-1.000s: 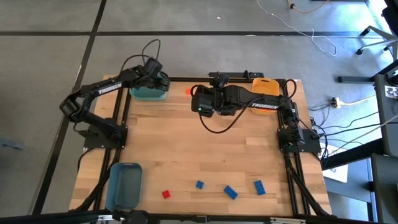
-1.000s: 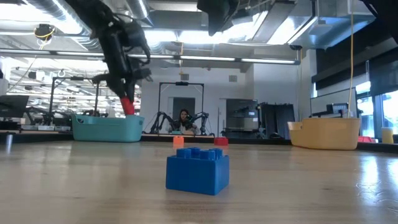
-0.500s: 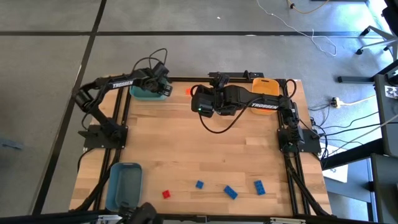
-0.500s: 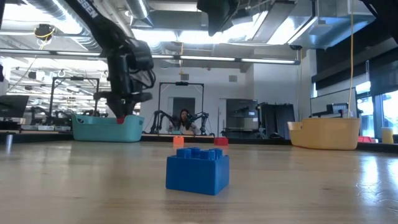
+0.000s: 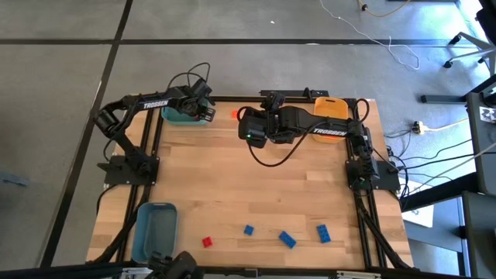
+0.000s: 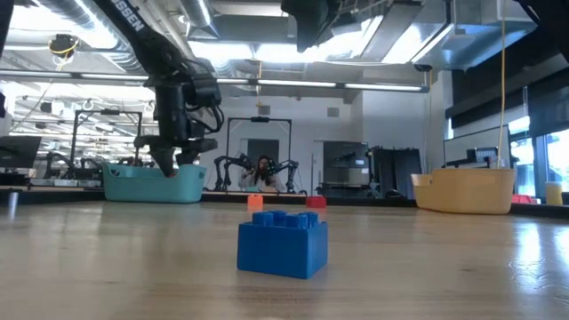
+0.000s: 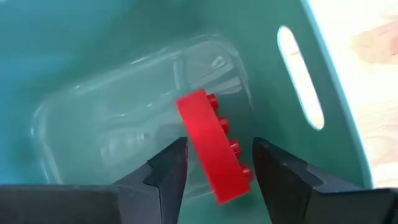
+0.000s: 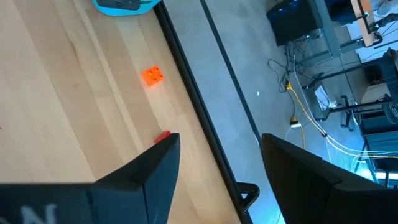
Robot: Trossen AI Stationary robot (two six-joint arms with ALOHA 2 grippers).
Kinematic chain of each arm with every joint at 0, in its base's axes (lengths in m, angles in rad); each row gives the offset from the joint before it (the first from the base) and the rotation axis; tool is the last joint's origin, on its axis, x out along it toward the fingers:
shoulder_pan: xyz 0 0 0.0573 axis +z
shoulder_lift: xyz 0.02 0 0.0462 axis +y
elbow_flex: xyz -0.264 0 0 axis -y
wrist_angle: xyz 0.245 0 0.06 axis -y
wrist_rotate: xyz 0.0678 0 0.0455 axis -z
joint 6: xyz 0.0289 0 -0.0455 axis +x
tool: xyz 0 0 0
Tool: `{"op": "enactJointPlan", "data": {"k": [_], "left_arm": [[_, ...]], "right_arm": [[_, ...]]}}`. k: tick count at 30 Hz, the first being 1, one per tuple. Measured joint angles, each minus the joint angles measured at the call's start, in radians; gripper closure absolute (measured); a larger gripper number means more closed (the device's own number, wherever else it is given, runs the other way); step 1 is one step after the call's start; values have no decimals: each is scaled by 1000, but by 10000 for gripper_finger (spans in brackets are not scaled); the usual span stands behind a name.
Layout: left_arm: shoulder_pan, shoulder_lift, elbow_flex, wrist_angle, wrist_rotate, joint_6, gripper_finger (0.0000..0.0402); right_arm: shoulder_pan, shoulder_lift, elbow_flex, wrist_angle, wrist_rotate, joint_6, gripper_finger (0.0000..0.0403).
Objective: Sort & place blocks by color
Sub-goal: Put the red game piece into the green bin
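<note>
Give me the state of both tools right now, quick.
Left tool: open above the teal bin, red block between its fingers, apparently released.
Right tool: open, holding nothing, over the table's far edge.

From above, the left gripper covers part of the teal bin, hiding what lies inside. At table height, the bin's wall hides the gripper's fingertips. The right gripper is a dark mass from above, fingers not discernible. In the right wrist view, one finger partly covers a red block beside the table's edge. The blue-grey bin is wholly within the frame, near the bottom.
</note>
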Motion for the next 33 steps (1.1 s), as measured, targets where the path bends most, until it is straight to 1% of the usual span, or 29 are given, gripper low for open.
{"op": "enactJointPlan", "data": {"k": [7, 13, 15, 19, 22, 24, 27, 33], "left_arm": [[0, -35, 2, 0, 8, -6, 223], [-1, -154, 31, -21, 11, -7, 222], [-3, -206, 40, -29, 11, -7, 222], [-23, -337, 45, -30, 16, -2, 221], [-50, -435, 45, -31, 72, 0, 221], [-74, -491, 45, -30, 109, 0, 221], [-114, -562, 45, -30, 125, -1, 221], [-184, -652, 45, -30, 125, -7, 222]], "right_arm": [[0, 0, 0, 0, 0, 0, 177], [0, 0, 0, 0, -15, 0, 177], [-5, 0, 0, 1, -56, 3, 177], [-40, 0, 0, 2, -182, 24, 177], [-87, 0, 0, 6, -253, 37, 177], [-129, 0, 0, 14, -322, 68, 177], [-199, 1, 0, 20, -431, 148, 177], [-323, 47, 0, 16, -471, 334, 177]]}}
